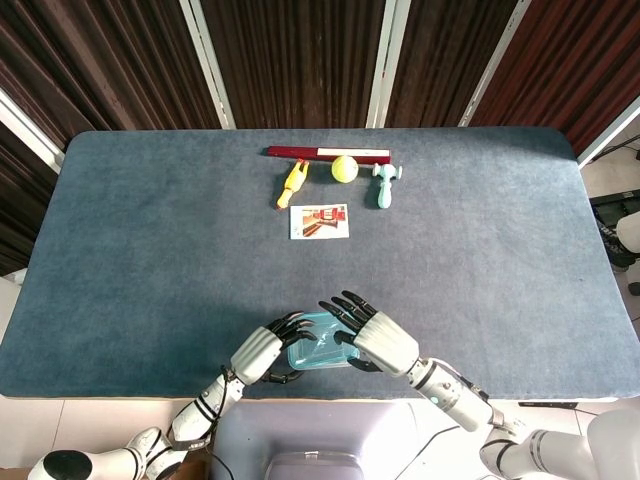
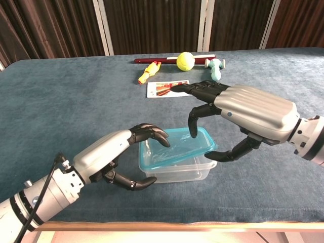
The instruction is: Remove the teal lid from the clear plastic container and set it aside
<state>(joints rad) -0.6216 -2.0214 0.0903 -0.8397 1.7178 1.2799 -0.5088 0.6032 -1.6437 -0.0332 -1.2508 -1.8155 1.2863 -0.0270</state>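
The clear plastic container (image 2: pixel 177 172) stands near the table's front edge. Its teal lid (image 2: pixel 174 148) is tilted, with the right edge raised off the rim and the left edge still down. My left hand (image 2: pixel 114 158) grips the container's left end, fingers curled over the lid's left edge and thumb along the front wall. My right hand (image 2: pixel 248 117) holds the lid's right edge, thumb under it and a fingertip on top. In the head view the lid (image 1: pixel 315 346) shows between the left hand (image 1: pixel 258 352) and the right hand (image 1: pixel 380 340); the container is hidden there.
At the back of the blue table (image 2: pixel 61 101) lie a red-and-white stick (image 1: pixel 328 153), a yellow ball (image 2: pixel 185 61), a yellow rubber toy (image 2: pixel 148 72) and a pale teal toy (image 2: pixel 215 68). A printed card (image 2: pixel 167 88) lies behind the right hand's fingers.
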